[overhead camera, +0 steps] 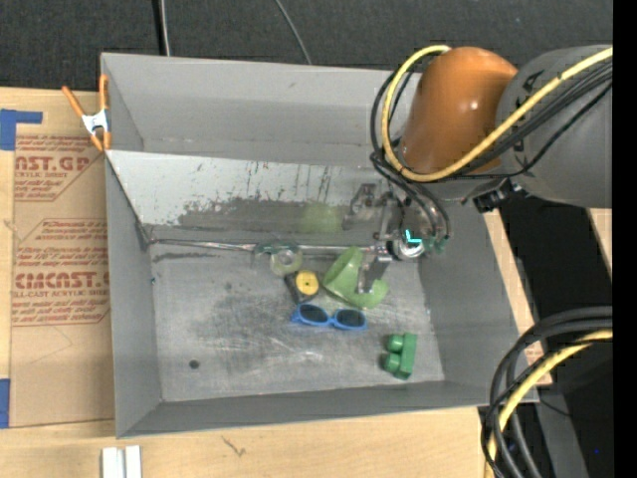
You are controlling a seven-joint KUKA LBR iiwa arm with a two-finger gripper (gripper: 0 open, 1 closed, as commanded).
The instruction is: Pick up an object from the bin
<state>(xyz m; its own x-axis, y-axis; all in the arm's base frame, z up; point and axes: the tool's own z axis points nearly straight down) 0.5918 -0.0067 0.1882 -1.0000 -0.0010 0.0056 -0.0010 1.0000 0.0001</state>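
Grey metal bin (179, 297), scuffed floor, holds a few loose items right of centre: pale green plastic cup (345, 273), yellow disc (306, 285), blue sunglasses (328, 318), green block (400, 355). Gripper (374, 282) sits just beside the cup; open or closed, cannot tell. Cup looks light, stiff, slick; its rim wall is probably the best hold.

Grey metal bin (199, 357), dark-streaked. Pale green plastic cup (345, 272); yellow round disc (306, 285) at its 9 o'clock; blue plastic sunglasses (328, 318) at 6 o'clock; dark green plastic block (400, 355) at 5 o'clock. Orange domed arm cover (458, 108).
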